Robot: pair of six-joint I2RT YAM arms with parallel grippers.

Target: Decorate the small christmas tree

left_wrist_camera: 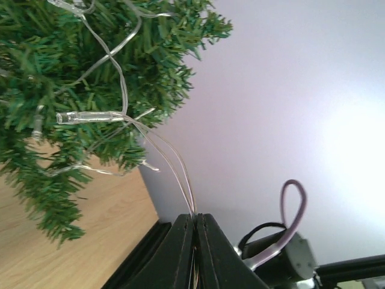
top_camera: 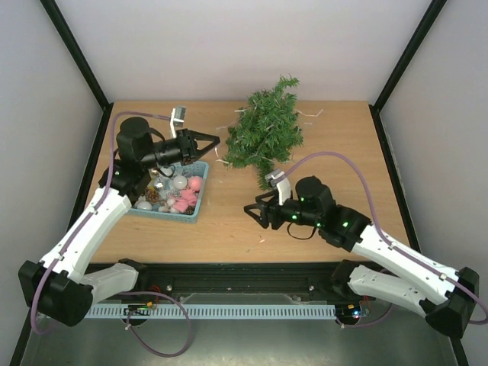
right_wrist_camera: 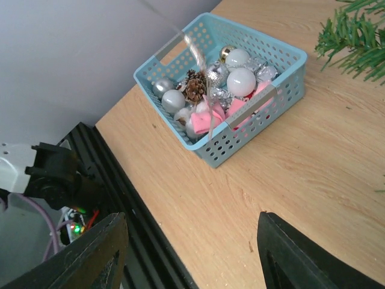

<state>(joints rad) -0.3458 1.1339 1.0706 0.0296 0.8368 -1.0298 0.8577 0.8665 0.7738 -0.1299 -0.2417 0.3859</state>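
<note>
The small christmas tree point(top_camera: 265, 131) lies on its side at the back middle of the table, with clear light-string wire draped in its branches. My left gripper point(top_camera: 213, 141) hovers above the teal basket point(top_camera: 197, 200), just left of the tree, and is shut on the light-string wire point(left_wrist_camera: 174, 162), which runs from the jaws up into the branches point(left_wrist_camera: 66, 72). My right gripper point(top_camera: 252, 213) is open and empty, low over the table's front middle, facing the basket point(right_wrist_camera: 289, 90) of silver, white and pink ornaments.
The tabletop lies under my right gripper. A pine cone point(right_wrist_camera: 194, 89) lies among the baubles in the basket. Loose wire ends point(top_camera: 309, 116) trail right of the tree.
</note>
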